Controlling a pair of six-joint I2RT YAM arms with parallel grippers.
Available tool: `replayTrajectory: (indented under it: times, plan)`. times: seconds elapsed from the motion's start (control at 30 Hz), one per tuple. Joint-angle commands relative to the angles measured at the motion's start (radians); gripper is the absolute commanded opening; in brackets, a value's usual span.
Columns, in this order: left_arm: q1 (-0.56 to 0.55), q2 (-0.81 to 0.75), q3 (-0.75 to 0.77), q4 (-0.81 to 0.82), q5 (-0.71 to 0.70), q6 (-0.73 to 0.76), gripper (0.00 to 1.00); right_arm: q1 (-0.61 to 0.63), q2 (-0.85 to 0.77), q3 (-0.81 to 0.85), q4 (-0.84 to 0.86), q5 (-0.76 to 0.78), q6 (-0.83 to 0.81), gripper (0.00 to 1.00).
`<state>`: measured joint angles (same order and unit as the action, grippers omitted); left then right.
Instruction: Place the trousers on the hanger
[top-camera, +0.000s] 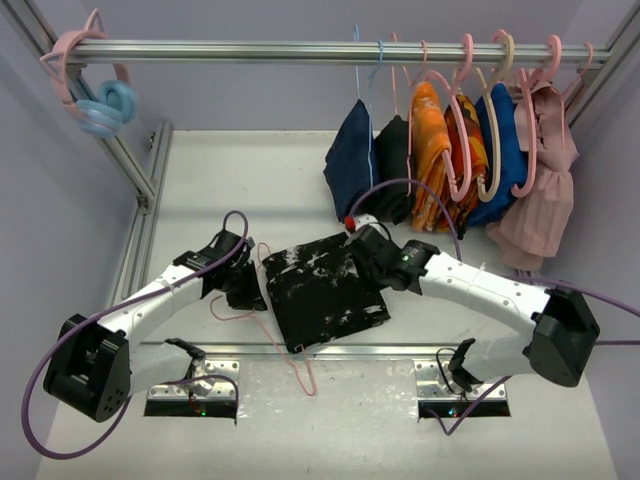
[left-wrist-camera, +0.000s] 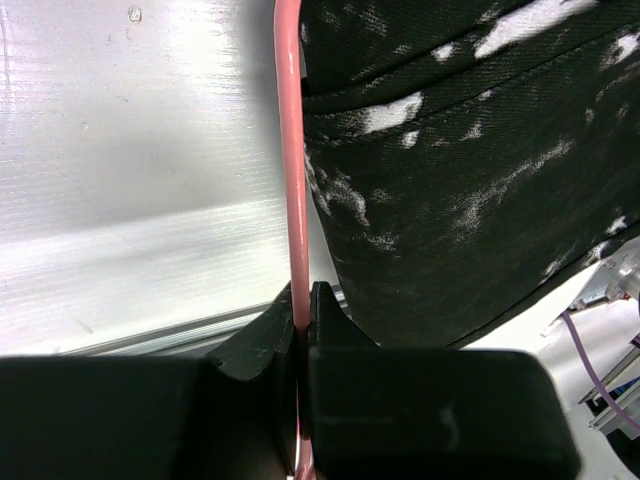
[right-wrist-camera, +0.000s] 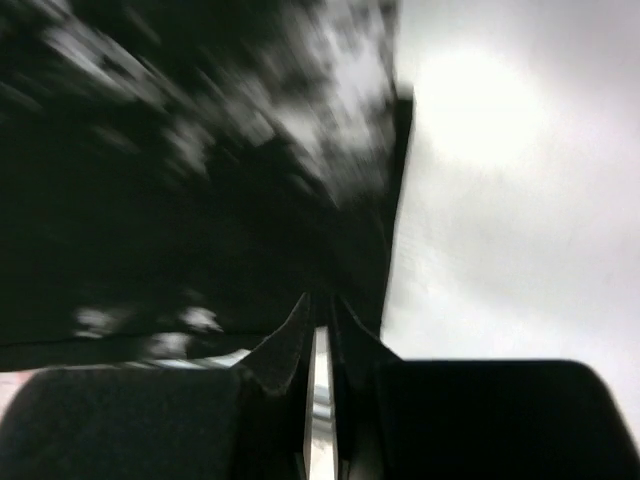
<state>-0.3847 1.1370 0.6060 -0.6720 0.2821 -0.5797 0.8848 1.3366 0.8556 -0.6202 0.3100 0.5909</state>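
The trousers (top-camera: 325, 290), black with white splatter marks, lie folded and draped over the thin pink hanger (top-camera: 236, 312) in the middle of the table. The hanger's hook (top-camera: 305, 380) sticks out to the left. My left gripper (top-camera: 252, 292) is at the trousers' left edge, shut on the hanger's wire. In the left wrist view the wire (left-wrist-camera: 290, 150) runs straight up from the closed left gripper (left-wrist-camera: 303, 300), with the trousers (left-wrist-camera: 460, 180) just to its right. My right gripper (top-camera: 365, 245) is at the trousers' far right corner. The right wrist view is blurred; there the right gripper (right-wrist-camera: 322, 305) is closed above the trousers (right-wrist-camera: 200, 150).
A metal rail (top-camera: 300, 50) spans the back. Navy (top-camera: 350, 160), black (top-camera: 393, 165), orange (top-camera: 440, 165), blue (top-camera: 500, 150) and pink (top-camera: 545, 190) garments hang at its right. Pink and blue headphones (top-camera: 100, 100) hang at its left. A frame post (top-camera: 135, 180) slants down the left side.
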Motion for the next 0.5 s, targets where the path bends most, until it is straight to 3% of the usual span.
replayTrajectory:
  times: [0.0, 0.17, 0.47]
  plan:
    - [0.004, -0.013, 0.028, 0.028, 0.022, 0.012, 0.00, -0.004, 0.043, 0.244, -0.049, 0.043, -0.098, 0.10]
    - [0.003, -0.013, 0.023, 0.029, 0.029, 0.014, 0.00, -0.049, 0.292, 0.408, -0.047, 0.021, -0.157, 0.12]
    - [0.004, -0.033, 0.008, 0.037, 0.061, 0.024, 0.00, -0.115, 0.679, 0.416, 0.112, 0.023, -0.172, 0.07]
